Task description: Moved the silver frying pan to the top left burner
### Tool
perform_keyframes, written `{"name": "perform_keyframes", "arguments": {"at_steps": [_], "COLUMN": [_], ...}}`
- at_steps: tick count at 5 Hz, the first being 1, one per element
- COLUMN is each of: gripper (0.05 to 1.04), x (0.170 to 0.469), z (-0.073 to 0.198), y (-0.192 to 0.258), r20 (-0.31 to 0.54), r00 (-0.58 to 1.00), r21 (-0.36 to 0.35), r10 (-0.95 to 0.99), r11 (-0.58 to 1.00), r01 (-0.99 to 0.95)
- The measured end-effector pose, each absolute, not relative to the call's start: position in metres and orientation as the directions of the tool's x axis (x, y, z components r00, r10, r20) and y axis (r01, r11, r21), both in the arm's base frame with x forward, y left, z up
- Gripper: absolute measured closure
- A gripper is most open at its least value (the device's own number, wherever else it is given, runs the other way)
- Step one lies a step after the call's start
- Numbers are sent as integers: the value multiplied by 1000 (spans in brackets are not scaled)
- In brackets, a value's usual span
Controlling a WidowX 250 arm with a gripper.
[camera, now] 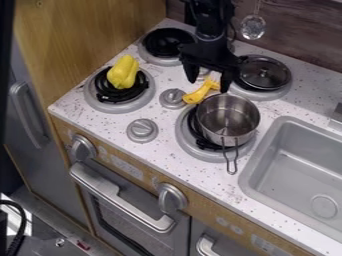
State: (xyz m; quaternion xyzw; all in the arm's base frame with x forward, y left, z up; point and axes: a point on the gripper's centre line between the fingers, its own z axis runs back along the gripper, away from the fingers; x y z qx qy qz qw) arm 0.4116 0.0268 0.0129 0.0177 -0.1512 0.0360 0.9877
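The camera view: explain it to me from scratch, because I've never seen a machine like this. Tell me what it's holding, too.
There is one picture, from a fixed camera looking down at a slant on a toy kitchen. The black machine coming in from the top edge is a robot arm; its gripper, a two-fingered hand, hangs over the stove top. Its fingers are spread, and it appears to hold nothing.

Just below them lies a yellow-orange item I can't identify. The silver pan sits on the near right burner, a dark round pan or lid on the far right one, and a yellow toy pepper on the near left one. At right is a grey sink.
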Motion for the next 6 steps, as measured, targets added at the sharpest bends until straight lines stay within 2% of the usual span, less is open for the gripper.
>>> {"name": "perform_keyframes", "arguments": {"at_steps": [2,3,5,6], "gripper": [84,84,84,132], "x": [402,393,382,391], "z": [15,4,-49,-51], "y": [-41,-53,-57,-56], "r20": [254,202,39,54], "r00": [967,979,999,999], "r21": [10,-10,28,24], "r10": [-20,-11,-9,-3], "r11": [1000,1000,1000,1000], "r01": [19,13,8,2]}}
